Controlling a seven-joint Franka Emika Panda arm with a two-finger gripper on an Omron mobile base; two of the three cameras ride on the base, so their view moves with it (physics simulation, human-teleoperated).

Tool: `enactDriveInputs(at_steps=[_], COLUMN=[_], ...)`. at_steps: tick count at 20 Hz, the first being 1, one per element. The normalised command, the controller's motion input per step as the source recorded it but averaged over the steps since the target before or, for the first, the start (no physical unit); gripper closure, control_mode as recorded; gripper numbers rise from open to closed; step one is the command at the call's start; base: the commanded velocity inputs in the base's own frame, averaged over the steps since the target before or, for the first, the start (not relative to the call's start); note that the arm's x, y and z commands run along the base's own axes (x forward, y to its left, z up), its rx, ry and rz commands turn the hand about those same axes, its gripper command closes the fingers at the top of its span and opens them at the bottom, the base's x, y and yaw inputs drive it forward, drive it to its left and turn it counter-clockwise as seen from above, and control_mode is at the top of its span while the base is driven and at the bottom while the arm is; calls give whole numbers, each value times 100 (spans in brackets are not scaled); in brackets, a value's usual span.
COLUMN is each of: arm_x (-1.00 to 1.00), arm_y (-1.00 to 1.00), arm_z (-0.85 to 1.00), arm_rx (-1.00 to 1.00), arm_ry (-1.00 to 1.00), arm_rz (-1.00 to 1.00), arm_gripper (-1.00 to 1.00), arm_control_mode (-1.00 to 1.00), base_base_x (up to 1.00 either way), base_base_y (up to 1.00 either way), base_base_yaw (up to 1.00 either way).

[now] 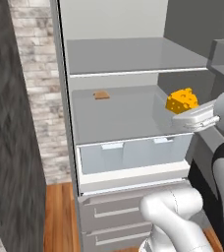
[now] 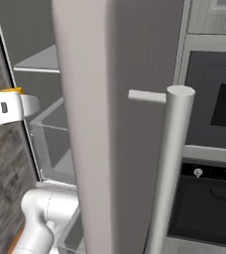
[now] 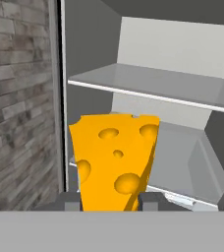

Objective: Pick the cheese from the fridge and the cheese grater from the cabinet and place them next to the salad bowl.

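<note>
Yellow-orange, the cheese (image 3: 115, 162) sits pinched in the tool (image 3: 109, 201), at the open fridge (image 1: 133, 54) front; withdrawal runs outward.

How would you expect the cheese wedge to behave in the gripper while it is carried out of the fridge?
The cheese probably stays stiff: it keeps sharp wedge edges between the gripper fingertips. It looks light for its size, being small and full of holes. Its tapered faces might let it slip or pivot.

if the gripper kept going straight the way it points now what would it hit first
The two-finger gripper is shut on the yellow-orange holed cheese wedge, so that leads. Beyond it, the pale grey back wall of the fridge, between the flat grey shelves, looks likeliest, though depth is unclear.
</note>
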Motion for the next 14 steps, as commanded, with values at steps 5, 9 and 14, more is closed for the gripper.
enactDriveInputs(at_steps=[5, 9, 14], arm_x=[0, 0, 0], arm_y=[0, 0, 0], arm_z=[0, 0, 0], arm_rx=[0, 0, 0], arm_ry=[0, 0, 0], arm_rz=[0, 0, 0], arm_gripper=[100, 100, 100], arm_control_mode=[100, 100, 100], base_base_x=[-63, -65, -62], base_base_y=[1, 14, 24], base_base_yaw=[0, -2, -5])
